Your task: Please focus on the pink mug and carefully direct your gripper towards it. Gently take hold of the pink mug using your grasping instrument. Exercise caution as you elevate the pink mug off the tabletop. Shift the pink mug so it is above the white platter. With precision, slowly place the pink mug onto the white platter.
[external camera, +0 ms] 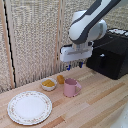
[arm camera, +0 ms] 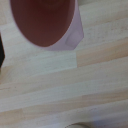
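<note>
One pink mug (external camera: 71,87), upright on the wooden counter (external camera: 100,102), loop handle turned toward the exterior view's right. One white platter (external camera: 29,107), flat on the same counter, near the mug but apart from it, toward the exterior view's left and closer to the camera. One small pale bowl (external camera: 49,84) with orange food, just beside the mug on the exterior view's left, and one small orange item (external camera: 60,79) between bowl and mug, slightly behind both. One black box-like appliance (external camera: 110,55) at the exterior view's right, against the slatted wall.

One white arm, bent over the scene, with one gripper (external camera: 78,64) suspended above the mug and clear of it. Two short dark fingers (external camera: 81,64) pointing down, nothing between them; spread wide apart.

From the wrist view: mug (arm camera: 47,22) seen from above, dark reddish interior filling the rim, pale pink wall showing on one side, bare pale planks (arm camera: 75,85) all around. One dark finger visible at the left edge of that view.
</note>
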Controlling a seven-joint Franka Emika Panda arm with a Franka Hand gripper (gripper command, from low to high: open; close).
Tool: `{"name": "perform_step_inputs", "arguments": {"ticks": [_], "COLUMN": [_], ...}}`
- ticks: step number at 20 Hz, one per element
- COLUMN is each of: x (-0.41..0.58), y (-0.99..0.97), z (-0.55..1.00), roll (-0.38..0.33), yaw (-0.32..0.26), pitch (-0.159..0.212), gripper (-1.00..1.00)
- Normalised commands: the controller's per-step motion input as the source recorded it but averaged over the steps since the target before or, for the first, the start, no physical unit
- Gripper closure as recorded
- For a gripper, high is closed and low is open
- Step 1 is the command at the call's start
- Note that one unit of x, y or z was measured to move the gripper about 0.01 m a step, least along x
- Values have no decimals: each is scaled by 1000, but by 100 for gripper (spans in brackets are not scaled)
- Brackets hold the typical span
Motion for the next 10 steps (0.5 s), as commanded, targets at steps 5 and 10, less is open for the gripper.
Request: {"name": "perform_step_inputs", "arguments": {"ticks": [5,10], "x": [-152,-25], "y": [-281,-146], "z": [-400,-495], "roll": [0,-4], "yaw": [52,85], "pitch": [63,15], "gripper": [-100,-100]}}
